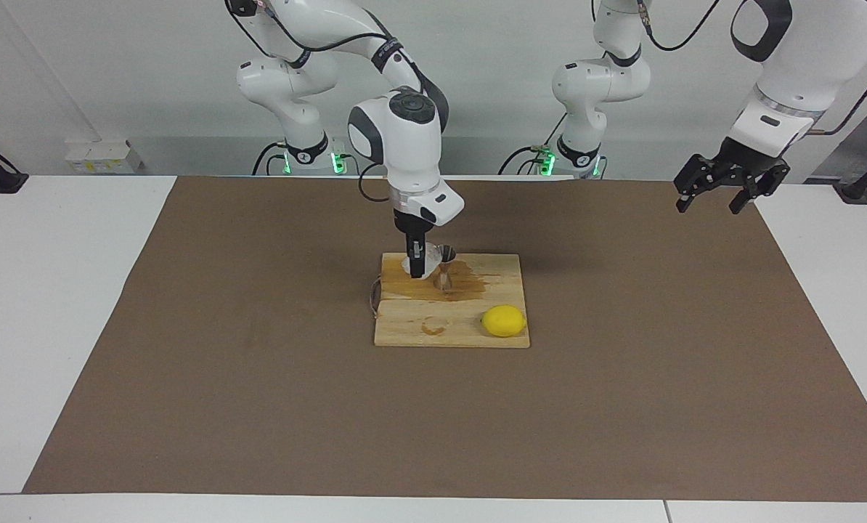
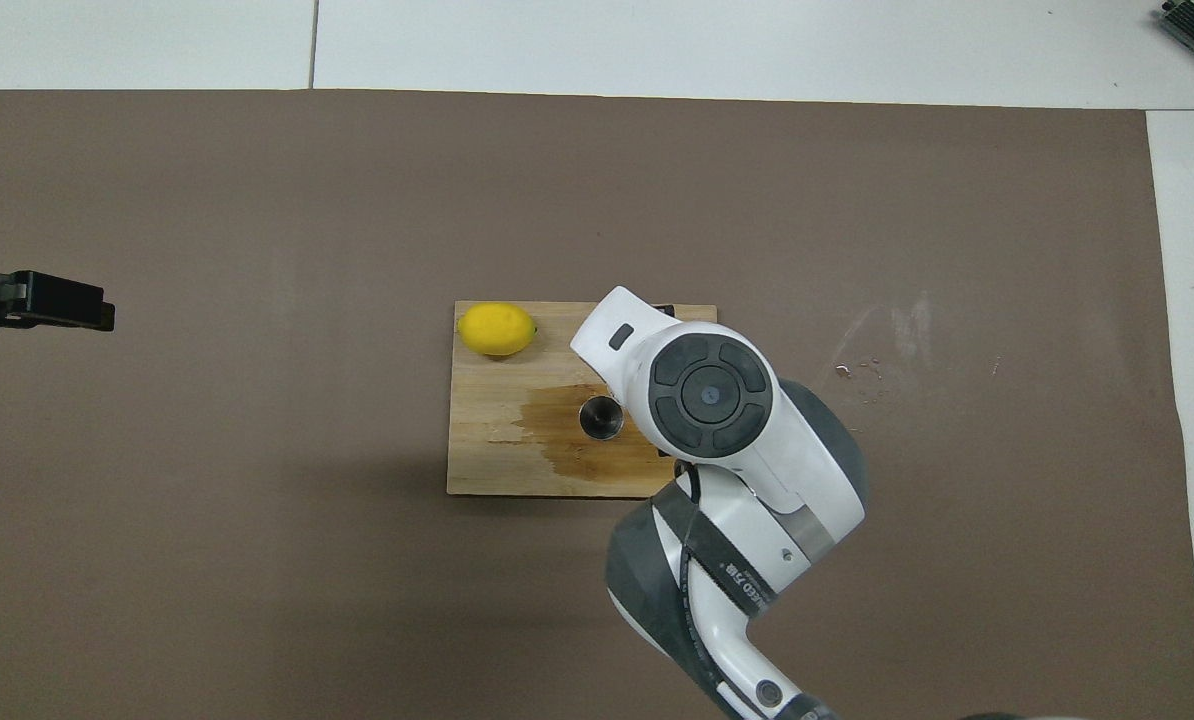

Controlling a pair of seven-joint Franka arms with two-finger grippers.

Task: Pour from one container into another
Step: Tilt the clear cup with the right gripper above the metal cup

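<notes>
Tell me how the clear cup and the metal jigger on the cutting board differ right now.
The clear cup is squat and see-through; the metal jigger is slim, silvery and hourglass-shaped. The cup is held in the right gripper, while the jigger stands free and upright on the cutting board. Both are small vessels, side by side over the board's wet patch.

White arms (image 1: 404,145), grey joints — black cables
</notes>
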